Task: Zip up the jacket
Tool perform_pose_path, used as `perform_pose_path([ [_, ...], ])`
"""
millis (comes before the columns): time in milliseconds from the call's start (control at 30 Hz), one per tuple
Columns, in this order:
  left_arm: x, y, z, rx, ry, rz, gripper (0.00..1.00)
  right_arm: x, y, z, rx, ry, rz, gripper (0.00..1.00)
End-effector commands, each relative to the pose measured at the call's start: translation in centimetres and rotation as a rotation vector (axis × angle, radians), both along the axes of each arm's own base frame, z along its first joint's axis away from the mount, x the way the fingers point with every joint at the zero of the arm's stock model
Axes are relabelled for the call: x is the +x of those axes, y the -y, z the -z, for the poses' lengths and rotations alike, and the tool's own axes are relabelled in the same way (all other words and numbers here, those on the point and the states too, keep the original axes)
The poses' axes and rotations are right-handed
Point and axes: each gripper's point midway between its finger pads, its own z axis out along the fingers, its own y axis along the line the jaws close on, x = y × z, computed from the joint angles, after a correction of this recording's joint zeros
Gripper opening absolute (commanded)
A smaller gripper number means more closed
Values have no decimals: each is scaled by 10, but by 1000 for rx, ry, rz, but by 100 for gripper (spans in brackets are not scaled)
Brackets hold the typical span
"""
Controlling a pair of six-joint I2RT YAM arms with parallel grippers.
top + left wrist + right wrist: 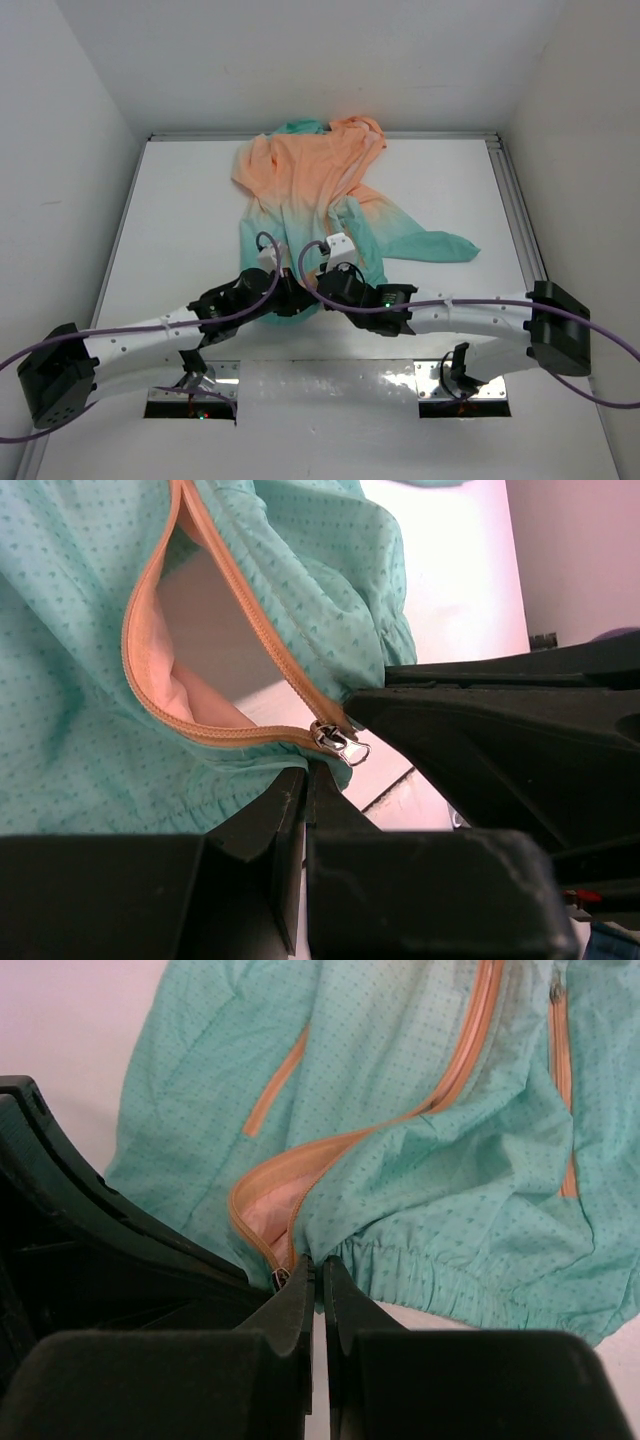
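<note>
The left gripper (304, 776) and the right gripper (320, 1266), both closed tight, touch the teal hem of the jacket (310, 180) just beside the zipper slider (331, 737); beyond the slider the zipper gapes.

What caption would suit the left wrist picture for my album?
The left end effector, shut, at the jacket's teal hem, just below the silver slider of its unzipped orange zipper.

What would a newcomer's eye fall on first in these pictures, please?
The jacket, peach fading to teal, lies rumpled on the white table. The left end effector and right end effector pinch its teal hem beside the silver zipper pull; the orange zipper above gapes open.
</note>
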Motion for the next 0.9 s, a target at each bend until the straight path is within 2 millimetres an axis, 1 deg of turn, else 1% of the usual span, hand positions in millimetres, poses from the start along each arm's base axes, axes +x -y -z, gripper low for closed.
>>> perform_pose_path([
  [0, -20, 14, 3, 5, -17, 133, 0, 16, 8, -20, 74, 38, 109, 0],
  [67, -24, 17, 3, 9, -16, 157, 0, 13, 13, -13, 86, 24, 123, 0],
  [167, -32, 22, 10, 24, -28, 200, 0, 11, 21, 2, 89, 2, 147, 0],
  [200, -34, 24, 15, 38, -38, 216, 0, 9, 22, 7, 86, -3, 152, 0],
  [333, -47, 27, 29, 79, -56, 251, 0, 7, 25, 14, 104, -26, 172, 0],
  [400, -50, 24, 37, 90, -73, 254, 0, 5, 30, 17, 105, -33, 188, 0],
  [467, -53, 21, 41, 95, -80, 257, 0, 3, 33, 16, 129, -39, 195, 0],
  [500, -55, 20, 44, 99, -85, 259, 0, -1, 38, 21, 120, -53, 191, 0],
  [533, -57, 18, 46, 102, -90, 265, 0, -2, 41, 22, 124, -59, 193, 1],
  [567, -59, 16, 51, 111, -100, 269, 0, -5, 42, 17, 143, -61, 183, 13],
  [600, -62, 14, 53, 118, -108, 278, 0, -13, 44, 24, 135, -95, 153, 22],
  [633, -64, 13, 56, 121, -113, 287, 0, -18, 45, 21, 148, -106, 134, 38],
  [667, -66, 12, 58, 129, -114, 300, 0, -22, 46, 21, 143, -122, 116, 44],
  [700, -68, 12, 59, 131, -120, 311, 0, -28, 51, 27, 121, -143, 100, 48],
  [733, -70, 11, 61, 135, -125, 316, 0, -35, 51, 27, 126, -169, 72, 51],
  [767, -73, 11, 63, 136, -132, 333, 0, -40, 55, 25, 130, -179, 57, 55],
  [833, -75, 12, 63, 142, -136, 355, 0, -50, 55, 23, 146, -207, 14, 55],
  [867, -78, 12, 66, 149, -141, 376, 0, -57, 55, 19, 156, -208, -27, 49],
])
